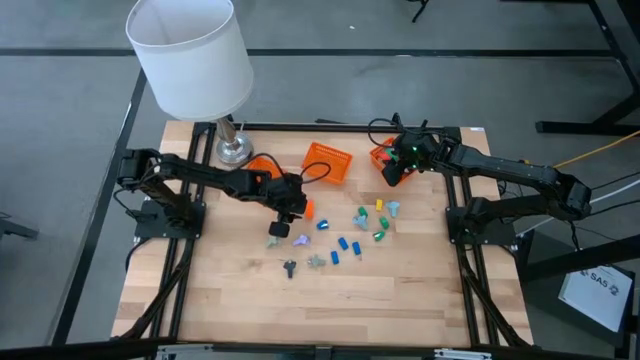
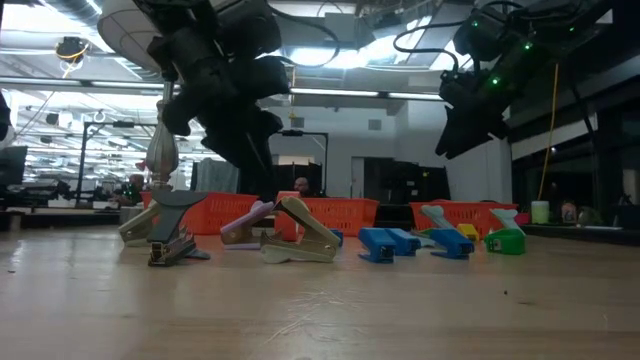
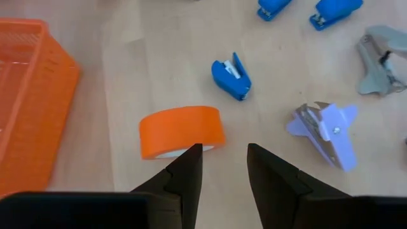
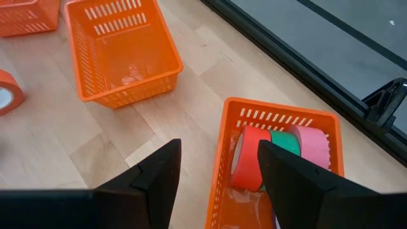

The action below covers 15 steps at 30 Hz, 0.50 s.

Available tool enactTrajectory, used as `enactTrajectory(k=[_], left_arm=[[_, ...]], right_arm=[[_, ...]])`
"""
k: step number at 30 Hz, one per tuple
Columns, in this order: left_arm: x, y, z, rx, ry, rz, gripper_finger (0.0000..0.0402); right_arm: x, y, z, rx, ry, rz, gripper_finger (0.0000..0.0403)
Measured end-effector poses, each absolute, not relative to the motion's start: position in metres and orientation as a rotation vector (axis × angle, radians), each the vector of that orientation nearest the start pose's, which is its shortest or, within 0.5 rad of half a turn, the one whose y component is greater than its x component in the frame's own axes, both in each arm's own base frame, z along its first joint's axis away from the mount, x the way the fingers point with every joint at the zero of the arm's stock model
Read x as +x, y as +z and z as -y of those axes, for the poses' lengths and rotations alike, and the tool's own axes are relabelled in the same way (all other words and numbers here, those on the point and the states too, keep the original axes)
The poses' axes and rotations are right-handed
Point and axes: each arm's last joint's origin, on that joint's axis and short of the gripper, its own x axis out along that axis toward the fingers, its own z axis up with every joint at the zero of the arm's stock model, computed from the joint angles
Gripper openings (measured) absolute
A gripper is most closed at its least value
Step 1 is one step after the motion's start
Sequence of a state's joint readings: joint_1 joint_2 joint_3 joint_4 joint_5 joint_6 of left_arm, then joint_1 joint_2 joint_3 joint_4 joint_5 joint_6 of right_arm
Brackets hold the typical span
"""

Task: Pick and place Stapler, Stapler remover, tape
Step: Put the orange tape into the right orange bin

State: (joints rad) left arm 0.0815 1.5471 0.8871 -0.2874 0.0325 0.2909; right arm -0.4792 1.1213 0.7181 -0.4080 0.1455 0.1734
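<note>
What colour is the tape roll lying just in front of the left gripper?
Orange. The tape roll shows best in the left wrist view.

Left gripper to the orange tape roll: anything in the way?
Nothing visible. In the left wrist view the left gripper hangs open right by the orange tape roll, bare wood between them. The nearest blue stapler and lilac staple remover lie off to the side.

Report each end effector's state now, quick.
Left end effector: open, empty, beside the orange tape roll.
Right end effector: open, empty, above the basket holding tape rolls.
</note>
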Motion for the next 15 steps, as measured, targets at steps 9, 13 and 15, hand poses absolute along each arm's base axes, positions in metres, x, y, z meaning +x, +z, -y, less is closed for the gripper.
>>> enactTrajectory(k=[9,13,15], left_arm=[[0.3001,0.1862,-0.0153,0.263,-0.062,-0.951,0.0154],[0.3001,0.1862,-0.0146,0.253,-0.057,-0.952,0.0167],[0.3001,0.1862,-0.0147,0.243,-0.051,-0.952,0.017]], right_arm=[[0.1938,0.2304,0.1054,0.294,-0.659,-0.762,0.0213],[0.1938,0.2304,0.1055,0.294,-0.66,-0.761,0.0213],[0.1938,0.2304,0.1054,0.294,-0.659,-0.762,0.0213]])
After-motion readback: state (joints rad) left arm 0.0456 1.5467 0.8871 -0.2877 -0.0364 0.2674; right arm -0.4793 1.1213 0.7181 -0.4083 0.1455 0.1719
